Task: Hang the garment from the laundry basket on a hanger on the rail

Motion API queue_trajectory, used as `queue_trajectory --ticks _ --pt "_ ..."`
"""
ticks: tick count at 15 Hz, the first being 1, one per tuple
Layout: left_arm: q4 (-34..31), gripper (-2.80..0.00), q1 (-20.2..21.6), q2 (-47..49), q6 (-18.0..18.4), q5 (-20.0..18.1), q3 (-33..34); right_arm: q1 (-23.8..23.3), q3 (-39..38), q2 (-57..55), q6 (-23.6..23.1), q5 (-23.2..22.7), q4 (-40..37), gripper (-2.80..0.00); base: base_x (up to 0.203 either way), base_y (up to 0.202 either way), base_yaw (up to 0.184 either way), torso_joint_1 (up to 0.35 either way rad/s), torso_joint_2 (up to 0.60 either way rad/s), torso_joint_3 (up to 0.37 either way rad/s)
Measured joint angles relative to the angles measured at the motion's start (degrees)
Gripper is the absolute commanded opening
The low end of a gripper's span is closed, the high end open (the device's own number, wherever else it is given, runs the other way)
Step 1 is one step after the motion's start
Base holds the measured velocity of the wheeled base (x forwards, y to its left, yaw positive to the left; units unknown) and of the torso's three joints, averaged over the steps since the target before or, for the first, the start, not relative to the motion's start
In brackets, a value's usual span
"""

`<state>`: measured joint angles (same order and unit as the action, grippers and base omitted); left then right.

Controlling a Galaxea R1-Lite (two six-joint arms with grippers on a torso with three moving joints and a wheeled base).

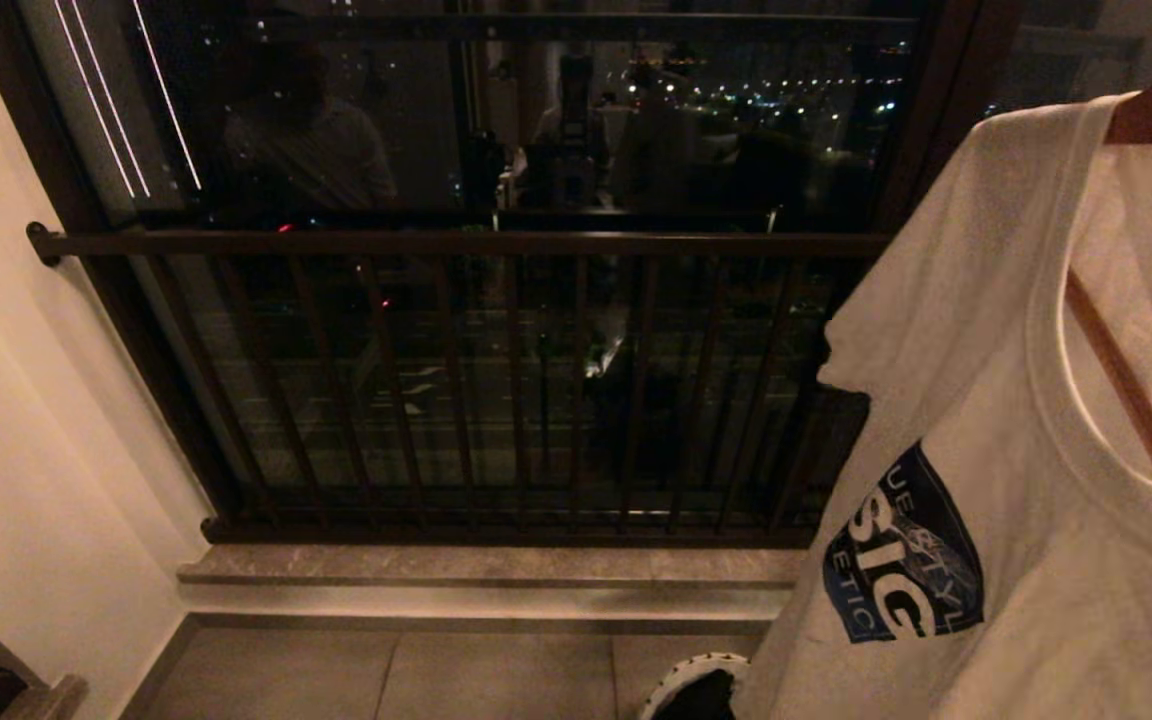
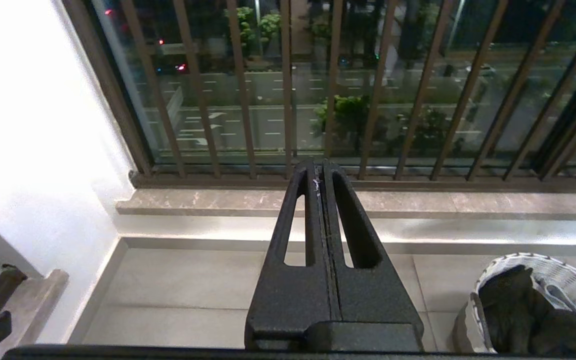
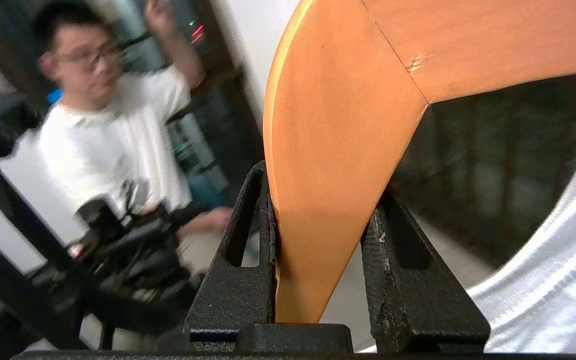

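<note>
Clamping the wooden hanger [image 3: 338, 150] between both fingers of the right gripper [image 3: 320, 220], jaws pressing on either face of the orange-brown wood. Carrying a white T-shirt [image 1: 986, 430] with a blue printed patch on that hanger, hanging at the right of the head view in front of the dark window bars [image 1: 466, 380]. Showing the shirt's ribbed collar [image 3: 543, 260] just beside the grip in the right wrist view. Sitting on the tiled floor [image 2: 183, 290] below the shirt, the laundry basket [image 2: 558, 272], holding what is possibly another dark garment [image 2: 518, 310], though too dim to tell. Hanging parked and high over the floor, well back from the stone sill [image 2: 248, 200], the left gripper [image 2: 320, 175], fingers pressed together on nothing. Standing blurred behind the right gripper, a person [image 3: 113, 130] in a white shirt.
</note>
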<state>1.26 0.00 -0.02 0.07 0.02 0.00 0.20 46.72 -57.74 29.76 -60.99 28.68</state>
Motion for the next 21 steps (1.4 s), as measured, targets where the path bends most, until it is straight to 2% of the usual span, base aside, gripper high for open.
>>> queue_trajectory --ticks 8,17,21 --pt "0.0 -2.8 0.0 0.0 0.3 0.0 0.0 -3.3 1.0 -10.5 -3.4 -3.4 1.2 -2.8 0.0 0.0 0.0 0.0 0.0 0.0" --pt "0.0 -2.8 0.0 0.0 0.4 0.0 0.0 -5.2 3.4 -13.7 -3.5 -4.2 4.6 -2.8 0.0 0.0 0.0 0.0 0.0 0.0" --pt "0.0 -2.8 0.0 0.0 0.4 0.0 0.0 -6.5 4.1 -15.2 -3.5 -6.0 7.0 -2.8 0.0 0.0 0.0 0.0 0.0 0.0"
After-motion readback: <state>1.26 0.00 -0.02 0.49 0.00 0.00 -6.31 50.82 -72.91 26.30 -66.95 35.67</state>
